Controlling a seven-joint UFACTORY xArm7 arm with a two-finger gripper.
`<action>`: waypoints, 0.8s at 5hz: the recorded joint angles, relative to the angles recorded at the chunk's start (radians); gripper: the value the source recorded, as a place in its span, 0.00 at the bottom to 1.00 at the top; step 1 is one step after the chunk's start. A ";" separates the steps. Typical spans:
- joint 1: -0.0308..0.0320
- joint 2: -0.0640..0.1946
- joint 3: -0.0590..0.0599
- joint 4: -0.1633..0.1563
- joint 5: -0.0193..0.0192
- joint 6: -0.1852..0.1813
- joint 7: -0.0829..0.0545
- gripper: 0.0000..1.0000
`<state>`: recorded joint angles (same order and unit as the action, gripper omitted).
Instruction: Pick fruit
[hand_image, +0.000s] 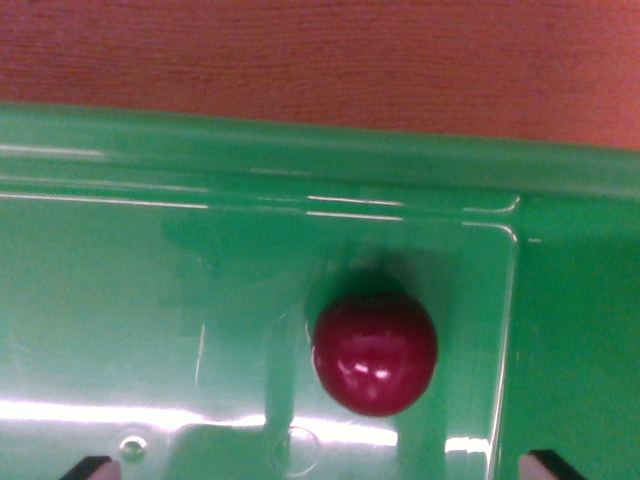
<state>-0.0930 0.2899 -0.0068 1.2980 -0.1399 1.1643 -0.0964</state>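
The wrist view looks straight down into a green plastic tray (90, 300). Its floor is shiny and shows several bright streaks of reflected light, mostly along the lower part of the picture. The tray's thick rounded rim (300, 150) runs across the upper part of the view, from the left edge to the right edge, a little tilted down toward the wrist view's right. Above the rim there is a strip of the reddish-brown wooden surface (320, 50) on which the tray stands.

Inside the tray lies one fruit (375, 352), small, round and dark red, with a glossy skin and two small light spots on it. It rests on the floor of the tray, a little to the right of the middle of the view and in the lower half. A raised ridge in the tray floor passes near it on the wrist view's right, and the fruit is inside this ridge, not touching it. A soft dark shadow lies just above the fruit.

Of the gripper (320, 468) only two dark fingertips (88, 468) show, at the bottom edge of the picture, one at the left and one at the right. They stand wide apart and nothing is between them. The fruit is above the line between them and closer to the right tip; neither tip touches it.
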 joint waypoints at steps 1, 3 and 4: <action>0.0000 0.000 0.000 0.000 0.0000 0.000 0.000 0.00; -0.0075 0.042 -0.009 -0.040 -0.0201 -0.092 -0.006 0.00; -0.0075 0.042 -0.009 -0.040 -0.0201 -0.092 -0.006 0.00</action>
<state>-0.1005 0.3318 -0.0160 1.2582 -0.1600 1.0720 -0.1028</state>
